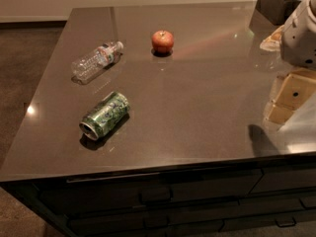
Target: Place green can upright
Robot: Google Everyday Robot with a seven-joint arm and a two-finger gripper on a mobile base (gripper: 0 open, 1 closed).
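The green can (105,114) lies on its side on the dark countertop (197,102), near the front left. Its silver open end faces the front left. Its body is mottled green and white. My gripper (291,97) is at the right edge of the view, above the counter's right side, far to the right of the can and not touching it. The white arm (302,33) rises above it.
A clear plastic water bottle (96,60) lies on its side behind the can. A red apple (162,41) stands at the back centre. A dark container (276,1) sits at the back right corner. Drawers (158,194) run under the counter's front edge.
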